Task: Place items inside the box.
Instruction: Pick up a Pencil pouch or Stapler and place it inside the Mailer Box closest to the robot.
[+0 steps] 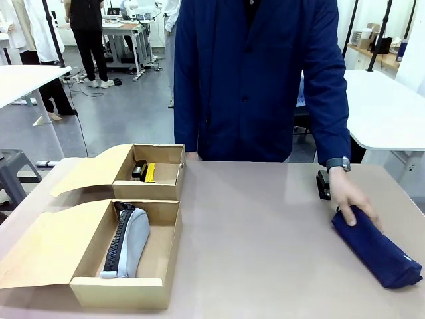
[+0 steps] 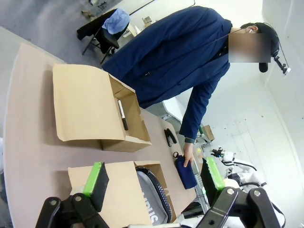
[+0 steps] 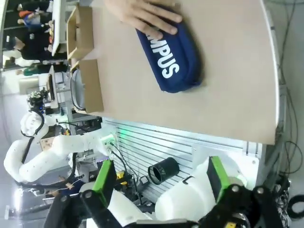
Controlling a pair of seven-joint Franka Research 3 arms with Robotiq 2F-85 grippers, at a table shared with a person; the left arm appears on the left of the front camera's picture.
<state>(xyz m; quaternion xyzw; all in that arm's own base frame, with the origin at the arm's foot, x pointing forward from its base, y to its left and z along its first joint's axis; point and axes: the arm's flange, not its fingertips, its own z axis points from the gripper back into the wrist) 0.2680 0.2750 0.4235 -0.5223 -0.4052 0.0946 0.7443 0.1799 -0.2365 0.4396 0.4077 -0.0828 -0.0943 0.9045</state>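
Pressure from the person's hand (image 1: pixel 350 201) is steadying the navy pouch (image 1: pixel 376 248), likely presenting it for pickup; left gripper (image 2: pixel 153 180) and right gripper (image 3: pixel 160 179) are hanging empty, jaws apart, while the grey pouch (image 1: pixel 129 242) is lying inside the near box (image 1: pixel 119 291).

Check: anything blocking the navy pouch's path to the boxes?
Nothing visible lies on the table between the navy pouch and the near box, and only a black stapler toward the far box; both lids are open. But the person's hand rests on the pouch, and a grey pouch already takes up part of the near box.
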